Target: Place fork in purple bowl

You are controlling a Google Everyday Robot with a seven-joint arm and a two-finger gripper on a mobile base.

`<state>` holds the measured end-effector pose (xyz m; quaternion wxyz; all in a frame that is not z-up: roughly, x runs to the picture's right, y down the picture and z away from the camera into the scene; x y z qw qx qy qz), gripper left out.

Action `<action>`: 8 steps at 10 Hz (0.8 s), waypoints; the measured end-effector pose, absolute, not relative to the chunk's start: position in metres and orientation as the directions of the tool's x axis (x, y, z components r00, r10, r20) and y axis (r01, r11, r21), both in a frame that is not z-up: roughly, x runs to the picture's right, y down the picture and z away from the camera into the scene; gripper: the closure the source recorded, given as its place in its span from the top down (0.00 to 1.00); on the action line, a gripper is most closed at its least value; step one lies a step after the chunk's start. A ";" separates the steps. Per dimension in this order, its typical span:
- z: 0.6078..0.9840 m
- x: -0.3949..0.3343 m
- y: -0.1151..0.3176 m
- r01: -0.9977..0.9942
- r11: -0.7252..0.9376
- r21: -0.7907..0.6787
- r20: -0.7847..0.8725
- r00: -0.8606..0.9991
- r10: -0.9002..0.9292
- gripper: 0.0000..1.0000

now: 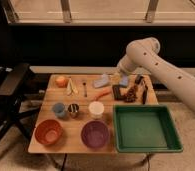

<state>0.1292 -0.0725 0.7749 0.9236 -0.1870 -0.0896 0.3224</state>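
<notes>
Far back and well right of the fork, my gripper hangs — clenched or released, I cannot tell. Reaching left, I could clip the carrot — the purple bowl waits near, centre.

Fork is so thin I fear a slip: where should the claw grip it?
Grip the fork mid-length from above, closing across its narrow width: it lies flat, running front to back, beside the yellow wedge. The claw hangs over the table's far right.
</notes>
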 end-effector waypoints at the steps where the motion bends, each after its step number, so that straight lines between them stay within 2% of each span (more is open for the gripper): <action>1: 0.777 0.126 -0.074 -0.564 0.708 -0.426 0.065 0.761 0.645 0.65; 4: 0.799 0.085 -0.081 -0.570 0.656 -0.494 0.119 0.703 0.701 0.65; 8: 0.821 0.052 -0.083 -0.580 0.644 -0.498 0.127 0.686 0.716 0.65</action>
